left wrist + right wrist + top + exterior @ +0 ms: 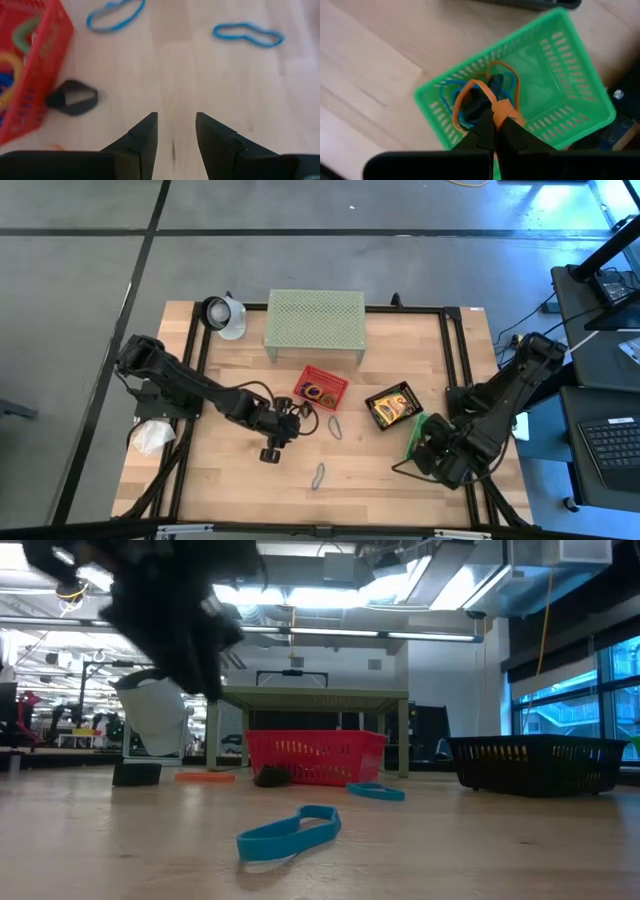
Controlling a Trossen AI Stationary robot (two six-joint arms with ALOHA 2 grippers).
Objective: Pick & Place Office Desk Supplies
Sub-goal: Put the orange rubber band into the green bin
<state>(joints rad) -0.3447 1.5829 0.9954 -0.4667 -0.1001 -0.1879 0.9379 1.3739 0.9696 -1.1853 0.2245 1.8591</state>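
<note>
While the left gripper (175, 142) hovers with fingers spread over bare wood, we see the right gripper (495, 131) pinching an orange loop (492, 100) above the green basket (560, 50), lower right in the high view. Blue loops (247, 35) lie beside the red basket (321, 387).

Red mesh basket (321, 386) w/ blue, yellow & green loops inside; black basket (393, 405) at its 3 o'clock holds yellow-green boxes. Green basket (520, 90) has orange & blue loops + a black clip. Two blue loops (247, 35) lie on pale wood table (230, 480); shelf (314, 320) at 12 o'clock is pale green, perforated.
</note>
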